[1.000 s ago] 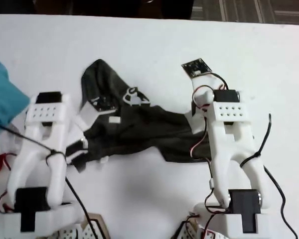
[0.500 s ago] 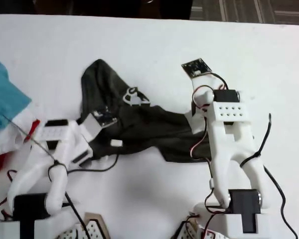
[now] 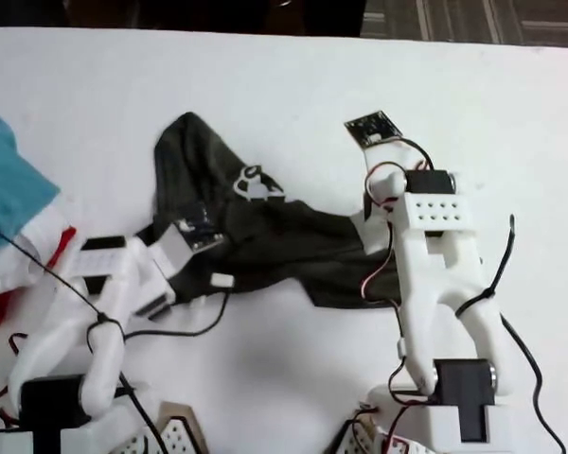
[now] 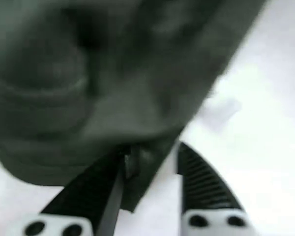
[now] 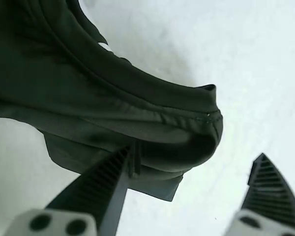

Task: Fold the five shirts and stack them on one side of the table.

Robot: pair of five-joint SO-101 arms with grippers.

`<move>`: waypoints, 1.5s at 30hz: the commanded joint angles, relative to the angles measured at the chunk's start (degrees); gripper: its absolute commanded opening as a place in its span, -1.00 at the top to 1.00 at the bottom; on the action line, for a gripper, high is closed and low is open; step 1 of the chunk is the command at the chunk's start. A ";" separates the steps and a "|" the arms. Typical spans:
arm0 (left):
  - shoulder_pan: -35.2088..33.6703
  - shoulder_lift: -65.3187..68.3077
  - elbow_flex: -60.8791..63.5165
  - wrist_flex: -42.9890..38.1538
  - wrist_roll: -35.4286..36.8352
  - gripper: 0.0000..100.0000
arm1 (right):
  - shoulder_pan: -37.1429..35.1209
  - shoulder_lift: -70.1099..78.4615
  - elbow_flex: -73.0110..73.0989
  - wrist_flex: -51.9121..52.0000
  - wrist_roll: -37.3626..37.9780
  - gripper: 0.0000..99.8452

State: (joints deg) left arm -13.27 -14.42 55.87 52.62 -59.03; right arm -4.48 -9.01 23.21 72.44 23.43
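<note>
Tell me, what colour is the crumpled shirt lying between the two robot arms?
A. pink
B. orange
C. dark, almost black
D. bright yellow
C: the shirt crumpled on the white table is dark, almost black, and the right wrist view shows the same dark cloth up close.

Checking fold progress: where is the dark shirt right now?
In the high view the dark shirt lies crumpled in the middle of the table, one end by the left gripper, the other by the right gripper.
</note>
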 commanded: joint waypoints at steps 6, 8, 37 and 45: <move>-2.46 -1.32 -3.47 -0.18 -0.62 0.95 | 0.13 -4.79 -0.18 1.19 0.00 0.31; -3.08 -1.32 -6.46 3.08 -0.62 0.95 | 0.13 -7.52 -0.18 2.95 0.00 0.31; -7.21 -0.70 -16.22 14.51 -0.62 0.95 | 0.13 -16.13 14.77 -3.38 0.00 0.31; -7.30 -0.70 -9.10 5.10 -0.62 0.95 | 0.13 -15.69 14.86 -2.59 0.00 0.31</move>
State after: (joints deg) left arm -19.78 -14.15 46.55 60.62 -59.12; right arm -4.57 -22.37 38.24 69.54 23.43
